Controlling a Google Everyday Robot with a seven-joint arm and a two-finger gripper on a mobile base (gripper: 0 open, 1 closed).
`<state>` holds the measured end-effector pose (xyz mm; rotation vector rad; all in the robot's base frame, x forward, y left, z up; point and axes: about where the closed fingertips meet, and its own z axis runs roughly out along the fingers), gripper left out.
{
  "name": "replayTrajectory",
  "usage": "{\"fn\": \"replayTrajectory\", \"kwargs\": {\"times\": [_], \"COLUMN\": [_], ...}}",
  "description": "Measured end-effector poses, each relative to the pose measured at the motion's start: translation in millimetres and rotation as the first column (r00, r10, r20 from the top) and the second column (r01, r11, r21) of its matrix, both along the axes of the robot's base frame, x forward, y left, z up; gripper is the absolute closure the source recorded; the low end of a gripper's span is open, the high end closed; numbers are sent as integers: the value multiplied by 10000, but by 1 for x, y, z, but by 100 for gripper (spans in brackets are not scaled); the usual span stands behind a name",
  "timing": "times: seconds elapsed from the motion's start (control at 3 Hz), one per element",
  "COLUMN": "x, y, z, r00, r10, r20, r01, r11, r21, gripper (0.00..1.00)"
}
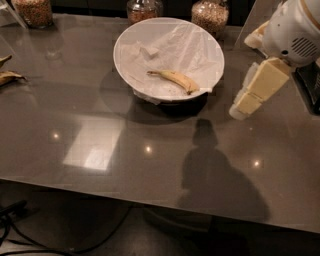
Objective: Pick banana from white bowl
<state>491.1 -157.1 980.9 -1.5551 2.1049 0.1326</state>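
Note:
The banana (175, 80), small, yellow and slightly curved, lies inside the white bowl (131, 56), stem to the left and dark tip to the right. The bowl has a crinkled paper lining and stands on the grey table (125, 150) at the back centre. My gripper (240, 110), cream-coloured under a white wrist, hangs above the table just right of the bowl. It points down and to the left, apart from the bowl and the banana.
Three glass jars of grains (34, 11) (144, 9) (210, 15) stand along the table's back edge. Brownish banana peel pieces (7, 75) lie at the far left. A dark object (311, 85) sits at the right edge behind the arm.

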Motion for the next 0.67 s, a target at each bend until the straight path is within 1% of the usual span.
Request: {"fn": "replayTrajectory", "kwargs": {"times": [0.33,0.67], "x": [35,35], "y": [36,36], "z": [13,13], "r00": [9998,9998], "r10": [-155,-156], "r20": [146,148], "r01": [127,128], "r11": [9851,9851], "r21": [1714,1715], "gripper": [0,0]}}
